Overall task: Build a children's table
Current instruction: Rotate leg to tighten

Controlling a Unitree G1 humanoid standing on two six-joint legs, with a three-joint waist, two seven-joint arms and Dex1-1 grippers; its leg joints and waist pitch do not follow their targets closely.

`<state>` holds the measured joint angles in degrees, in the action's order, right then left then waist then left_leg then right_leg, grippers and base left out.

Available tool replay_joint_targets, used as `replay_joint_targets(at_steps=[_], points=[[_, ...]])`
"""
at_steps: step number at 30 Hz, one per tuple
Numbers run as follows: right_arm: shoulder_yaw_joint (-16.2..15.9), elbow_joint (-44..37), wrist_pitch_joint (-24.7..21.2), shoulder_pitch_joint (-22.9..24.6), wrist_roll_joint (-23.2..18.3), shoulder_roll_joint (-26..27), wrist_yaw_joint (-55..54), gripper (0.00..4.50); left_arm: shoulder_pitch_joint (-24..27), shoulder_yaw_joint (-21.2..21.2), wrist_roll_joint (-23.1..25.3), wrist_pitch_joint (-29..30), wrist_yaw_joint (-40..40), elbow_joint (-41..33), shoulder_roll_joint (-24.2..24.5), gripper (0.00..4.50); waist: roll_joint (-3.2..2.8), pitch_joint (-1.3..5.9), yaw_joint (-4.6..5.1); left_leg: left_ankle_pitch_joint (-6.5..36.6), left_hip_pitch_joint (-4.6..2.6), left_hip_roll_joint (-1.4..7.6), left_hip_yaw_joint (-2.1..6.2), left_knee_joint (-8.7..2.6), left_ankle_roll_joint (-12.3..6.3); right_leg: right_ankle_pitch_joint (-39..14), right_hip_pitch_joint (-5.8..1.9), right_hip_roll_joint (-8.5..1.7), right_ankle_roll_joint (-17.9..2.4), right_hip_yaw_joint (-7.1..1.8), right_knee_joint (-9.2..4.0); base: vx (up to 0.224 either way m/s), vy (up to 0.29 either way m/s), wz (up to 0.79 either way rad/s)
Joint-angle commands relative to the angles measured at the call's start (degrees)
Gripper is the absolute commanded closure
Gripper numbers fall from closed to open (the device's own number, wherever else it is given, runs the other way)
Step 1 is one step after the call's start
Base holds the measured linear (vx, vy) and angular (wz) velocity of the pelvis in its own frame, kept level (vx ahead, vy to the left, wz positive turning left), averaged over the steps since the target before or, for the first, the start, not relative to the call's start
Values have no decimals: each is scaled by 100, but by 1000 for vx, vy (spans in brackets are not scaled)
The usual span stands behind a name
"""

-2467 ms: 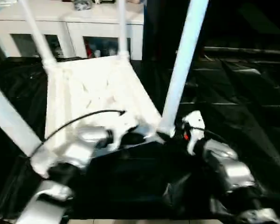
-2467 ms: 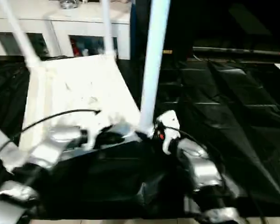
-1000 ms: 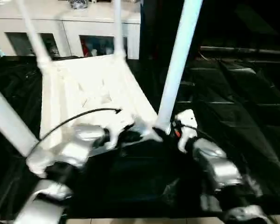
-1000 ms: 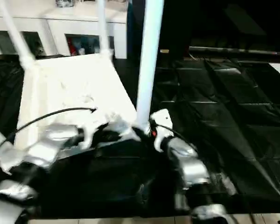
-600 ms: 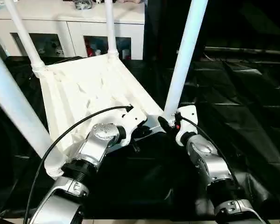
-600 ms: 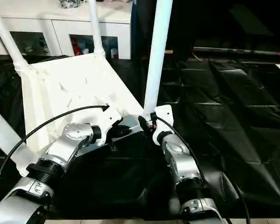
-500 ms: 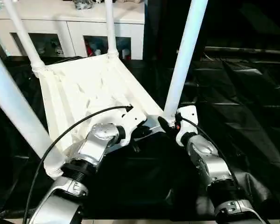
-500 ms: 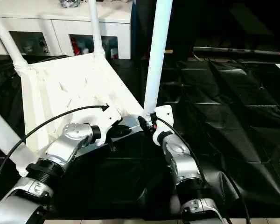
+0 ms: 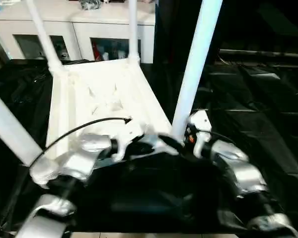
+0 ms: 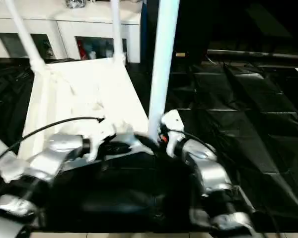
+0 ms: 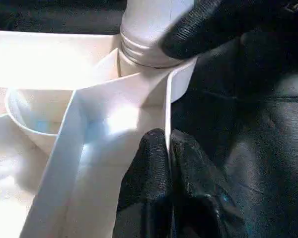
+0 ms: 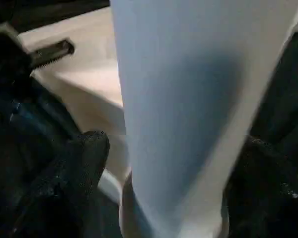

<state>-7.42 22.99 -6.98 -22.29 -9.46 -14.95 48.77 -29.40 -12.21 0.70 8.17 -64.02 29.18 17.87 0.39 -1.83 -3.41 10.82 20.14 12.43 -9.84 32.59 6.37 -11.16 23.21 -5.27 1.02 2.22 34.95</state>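
The table (image 9: 97,99) lies upside down on black sheeting, filling the centre-left of the head views, its ribbed underside up and legs rising from the corners: two at the far corners toward the upper left, one cut off at the left edge, and the near-right leg (image 9: 193,69) running up through the top centre. The left gripper (image 11: 170,191) is clamped shut on the thin rim wall (image 11: 139,94) just beside that leg's socket. The right gripper (image 12: 169,163) straddles the foot of the same leg, one dark finger (image 12: 87,158) on each side; whether the pads press the leg or stand off it I cannot tell. The whole looks like hollow moulded plastic: light, stiff, smooth and likely slippery under the pads. The rim is a good thin edge to pinch, though it may flex. The leg is best taken low, near the socket, where a push or twist goes straight into the joint; a grip higher up would lever the light table over.
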Motion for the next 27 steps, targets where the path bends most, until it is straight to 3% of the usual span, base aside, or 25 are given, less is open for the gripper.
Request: replay_joint_targets(at_steps=[1,7,9,27], points=[[-114,-201,-94,19,-77,-109,244,64,115,86,-323,-37,-234,-86,-23,450,98,277,-11,953,50,3,-75,-333,-427,-757,-307,-149,-1251,-146,-392,0,0,0],[-236,-222,-133,71,-3,-195,445,64,129,84,-368,-1,-317,-126,34,450,99,268,-9,941,38,13,-77,-339,-410,-845,-290,-155,-1258,-149,-396,0,0,0],[-218,-182,-138,71,-1,-186,424,97,127,74,-384,1,-317,-127,37,450,98,268,-8,956,36,13,-78,-339,-381,-852,-290,-155,-1265,-150,-397,0,0,0],[-257,-17,38,156,157,-187,305,226,120,39,-358,22,-243,-110,20,450,98,277,-12,860,35,6,-80,-321,-415,-683,-304,-150,-1316,-148,-376,0,0,0]])
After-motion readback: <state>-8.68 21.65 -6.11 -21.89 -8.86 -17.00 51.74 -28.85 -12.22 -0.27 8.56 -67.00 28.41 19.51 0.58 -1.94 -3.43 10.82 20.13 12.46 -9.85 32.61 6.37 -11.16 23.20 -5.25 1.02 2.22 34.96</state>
